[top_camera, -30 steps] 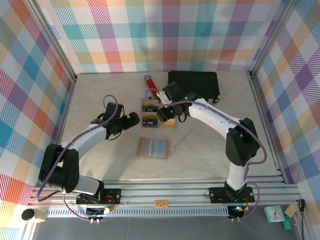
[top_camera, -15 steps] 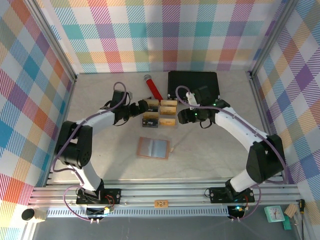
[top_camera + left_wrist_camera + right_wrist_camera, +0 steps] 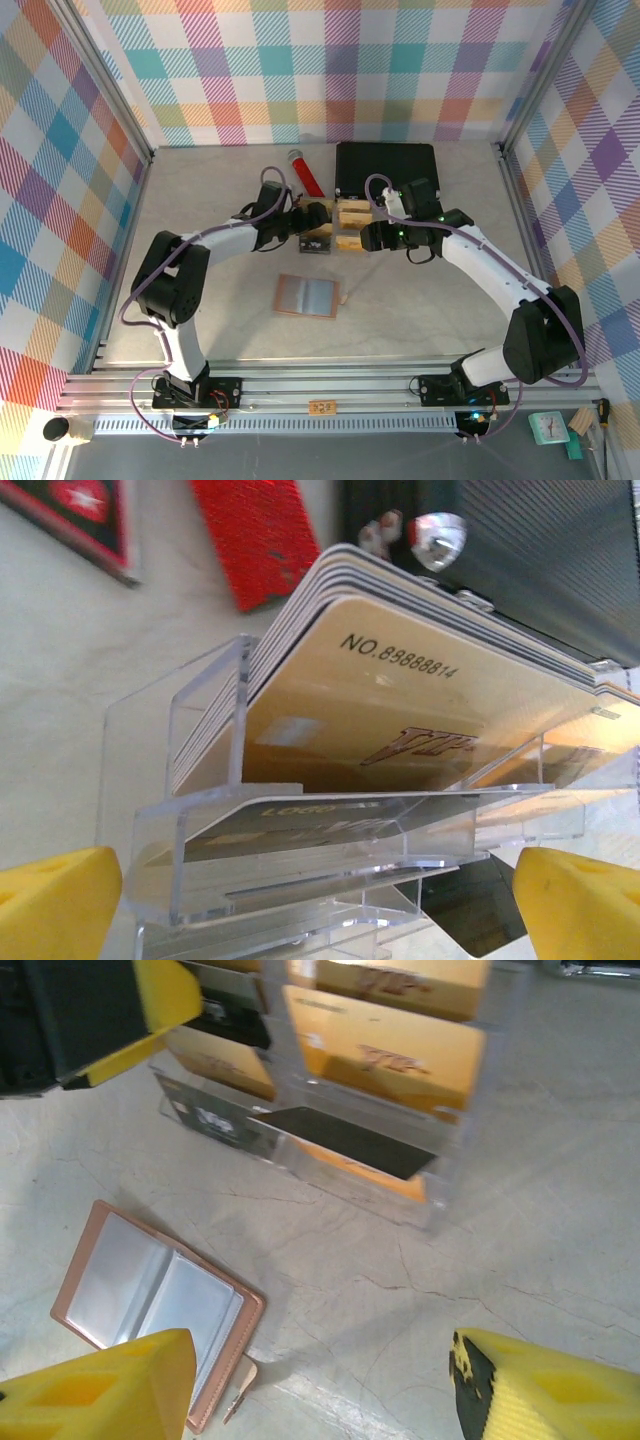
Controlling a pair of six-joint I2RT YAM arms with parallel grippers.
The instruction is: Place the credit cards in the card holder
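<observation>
Gold credit cards (image 3: pixel 400 710) stand stacked in the slots of a clear plastic tray (image 3: pixel 210 810), which rests mid-table (image 3: pixel 345 228). My left gripper (image 3: pixel 316 222) is at the tray's left side, open, its yellow fingertips (image 3: pixel 60 905) wide on either side of the tray's near end (image 3: pixel 320 910). The reddish-brown card holder (image 3: pixel 308 296) lies open and flat in front of the tray, its clear sleeves (image 3: pixel 150 1300) showing. To the tray's right my right gripper (image 3: pixel 368 236) hovers open over bare table (image 3: pixel 320 1390).
A big black case (image 3: pixel 387 167) lies behind the tray, with a red object (image 3: pixel 305 172) to its left. The metal frame and checked walls close off the table's sides. Bare table runs along the front, beyond the card holder.
My left gripper has moved right along the table and closed in on the tray's left side. The right gripper has shifted slightly, staying at the tray's right.
</observation>
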